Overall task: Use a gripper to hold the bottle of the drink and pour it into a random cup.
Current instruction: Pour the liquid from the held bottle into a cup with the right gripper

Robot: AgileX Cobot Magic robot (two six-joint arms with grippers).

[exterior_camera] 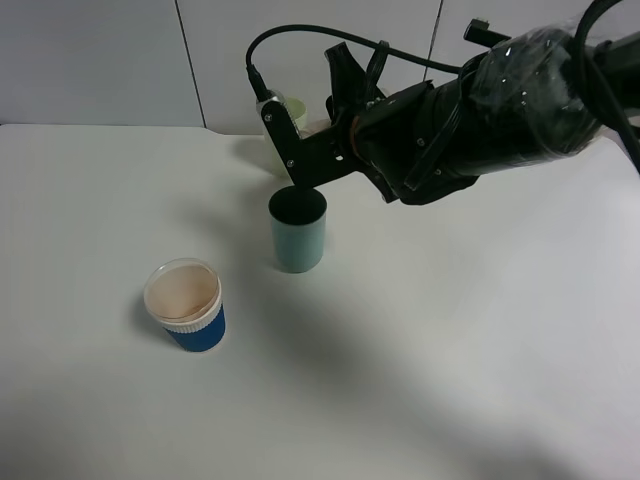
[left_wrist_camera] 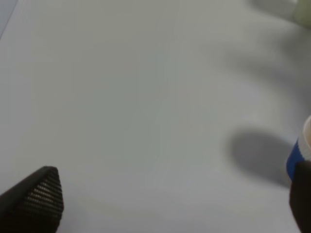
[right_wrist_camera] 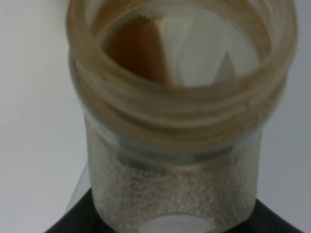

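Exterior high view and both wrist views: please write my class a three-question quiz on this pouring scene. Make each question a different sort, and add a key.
1. True or false: the clear plastic bottle held in the right gripper has its cap on.
2. Multiple choice: in the high view, which cup appears just under the right gripper? A. the teal cup with a dark inside. B. the blue cup with a white rim. C. the pale cup at the back.
3. Fill in: the left gripper has nothing between its jaws, which stand ____.

Key: 1 false; 2 A; 3 open.
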